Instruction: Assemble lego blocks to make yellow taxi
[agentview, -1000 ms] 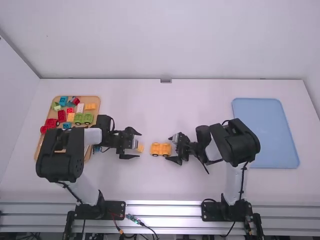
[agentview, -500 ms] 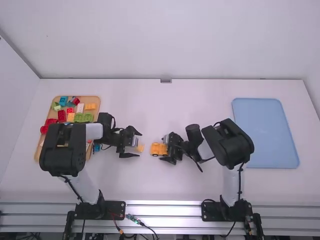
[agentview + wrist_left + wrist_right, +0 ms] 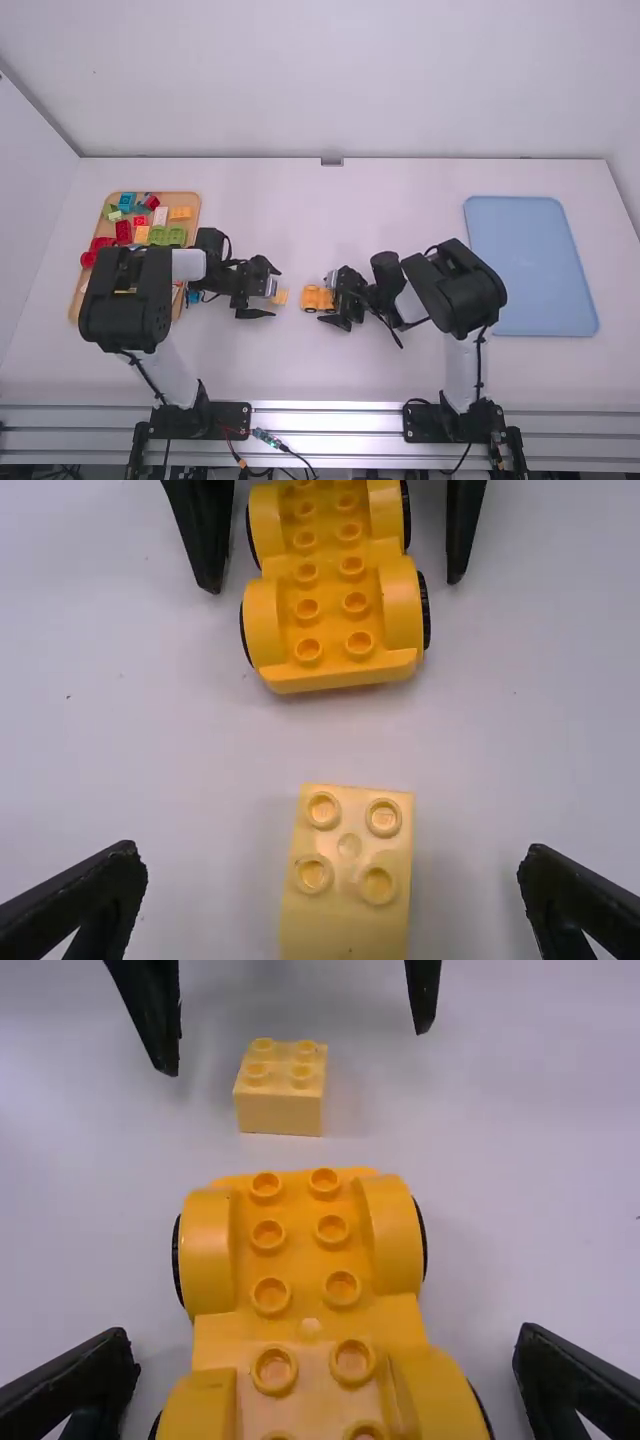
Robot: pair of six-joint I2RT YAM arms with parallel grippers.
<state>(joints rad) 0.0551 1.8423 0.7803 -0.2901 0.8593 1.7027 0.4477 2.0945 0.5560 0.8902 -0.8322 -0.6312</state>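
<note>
The high view showed the left gripper (image 3: 274, 291) and the right gripper (image 3: 333, 299) facing each other over the white table (image 3: 250, 365), left of its middle and toward the near side. Between them lay the task's two pieces: a small pale yellow block (image 3: 281, 297) on the left and a yellow wheeled base (image 3: 317, 299) just to its right, apart from it, both on the tabletop. The left wrist view had the left gripper's fingers spread wide, one on either side of the small block, with a gap between each finger and its sides. Four round studs stood on the block's top. In the right wrist view the right gripper's fingers were wide apart as well, straddling the base with some space on both sides, so neither gripper was holding a piece. The base sat upright, its studs facing up between raised yellow fenders, with black wheels (image 3: 425, 610) along its edges. Far to the left was a wooden tray (image 3: 187, 201) of assorted blocks, among them red blocks (image 3: 123, 232), green blocks (image 3: 168, 236) and a yellow brick (image 3: 180, 213); the left arm partly covered it. At the right side of the table lay a light blue tray (image 3: 530, 265).
</note>
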